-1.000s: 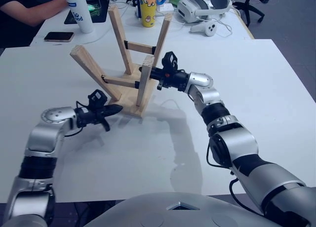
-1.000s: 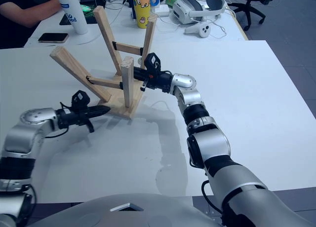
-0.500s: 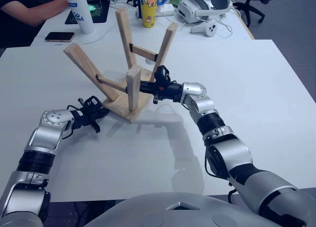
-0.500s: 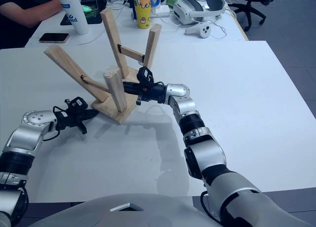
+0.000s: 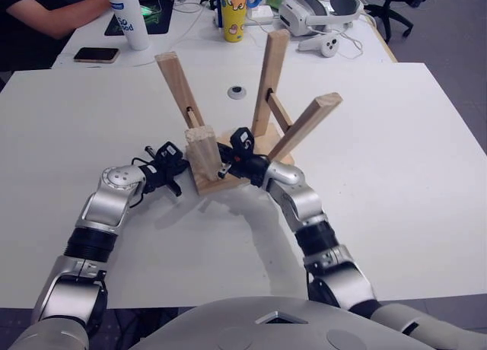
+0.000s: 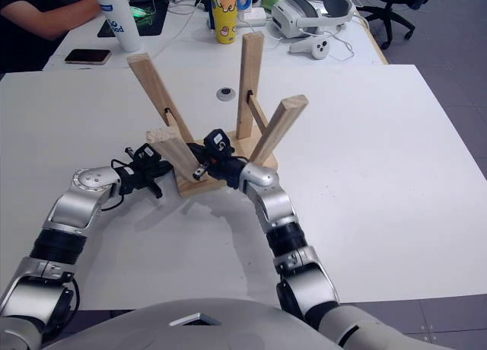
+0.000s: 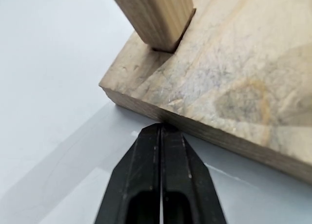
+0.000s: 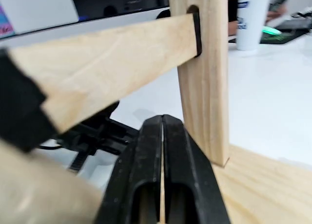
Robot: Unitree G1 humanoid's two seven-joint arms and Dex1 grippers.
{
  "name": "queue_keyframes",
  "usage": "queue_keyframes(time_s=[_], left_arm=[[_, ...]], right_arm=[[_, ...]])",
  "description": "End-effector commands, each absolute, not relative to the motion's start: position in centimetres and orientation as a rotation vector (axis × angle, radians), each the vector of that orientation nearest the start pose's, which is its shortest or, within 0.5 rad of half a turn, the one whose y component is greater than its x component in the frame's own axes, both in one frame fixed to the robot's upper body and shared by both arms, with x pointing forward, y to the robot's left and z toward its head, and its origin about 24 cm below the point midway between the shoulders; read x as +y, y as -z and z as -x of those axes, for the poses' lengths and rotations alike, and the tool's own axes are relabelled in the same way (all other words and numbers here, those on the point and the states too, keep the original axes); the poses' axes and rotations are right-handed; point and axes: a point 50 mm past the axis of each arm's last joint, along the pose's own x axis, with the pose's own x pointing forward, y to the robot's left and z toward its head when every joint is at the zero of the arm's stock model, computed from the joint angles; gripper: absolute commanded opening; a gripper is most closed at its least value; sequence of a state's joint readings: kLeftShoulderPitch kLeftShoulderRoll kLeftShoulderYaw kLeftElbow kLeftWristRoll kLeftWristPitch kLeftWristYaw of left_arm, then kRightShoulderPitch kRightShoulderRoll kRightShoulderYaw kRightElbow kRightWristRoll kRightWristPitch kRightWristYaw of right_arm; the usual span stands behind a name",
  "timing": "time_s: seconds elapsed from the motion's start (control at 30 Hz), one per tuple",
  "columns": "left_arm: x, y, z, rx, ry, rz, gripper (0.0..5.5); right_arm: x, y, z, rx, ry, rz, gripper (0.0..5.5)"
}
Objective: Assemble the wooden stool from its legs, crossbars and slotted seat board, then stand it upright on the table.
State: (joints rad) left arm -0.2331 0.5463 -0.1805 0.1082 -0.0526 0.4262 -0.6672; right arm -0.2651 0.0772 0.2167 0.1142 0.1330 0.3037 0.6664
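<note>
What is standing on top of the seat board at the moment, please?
Four legs rise from the seat board, joined by crossbars; the shut right gripper sits among them. The near leg and gripper cover the board's middle, so that part is hidden.

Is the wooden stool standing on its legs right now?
No, the stool is upside down: its legs point upward and the seat board is down at the table.
</note>
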Motion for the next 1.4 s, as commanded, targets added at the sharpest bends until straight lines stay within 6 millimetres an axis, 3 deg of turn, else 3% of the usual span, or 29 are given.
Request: queue_keyframes(time_s=[0.03,0.2,0.4,0.53,0.73,0.93,1.1,1.23,1.4], left_arm=[[19.9,-1.6,-24.8,0.607,0.575,-0.406,0.02],[21.0,-1.7,-23.4,0.592,0.504,-0.426,0.02],[21.2,-2.1,-21.7,0.542,0.42,-0.424,0.02],[20.1,-1.7,-20.8,0.541,0.397,-0.437,0.02],[18.4,-1.2,-19.0,0.604,0.501,-0.429,0.02],[17.6,-0.7,-18.2,0.689,0.634,-0.448,0.02],[16.7,-0.1,-18.7,0.692,0.684,-0.419,0.02],[15.3,-1.4,-19.5,0.596,0.728,-0.308,0.02],[13.0,-5.2,-19.4,0.435,0.901,-0.085,0.02]], right_arm=[[-7.2,-7.4,-22.1,0.192,-0.915,-0.209,0.0],[-14.1,-5.7,-20.5,0.228,-0.678,-0.101,0.0],[-19.8,-2.9,-18.6,0.328,-0.448,0.018,0.0],[-21.8,-2.0,-20.4,0.298,-0.277,0.162,0.0],[-19.9,-0.9,-22.8,0.302,-0.356,0.165,0.0],[-16.7,-0.4,-22.8,0.284,-0.484,0.117,0.0],[-13.3,0.3,-21.7,0.305,-0.633,0.051,0.0],[-11.8,-0.9,-21.1,0.264,-0.717,0.005,0.0],[-11.5,-4.2,-20.9,0.18,-0.746,-0.058,0.0]])
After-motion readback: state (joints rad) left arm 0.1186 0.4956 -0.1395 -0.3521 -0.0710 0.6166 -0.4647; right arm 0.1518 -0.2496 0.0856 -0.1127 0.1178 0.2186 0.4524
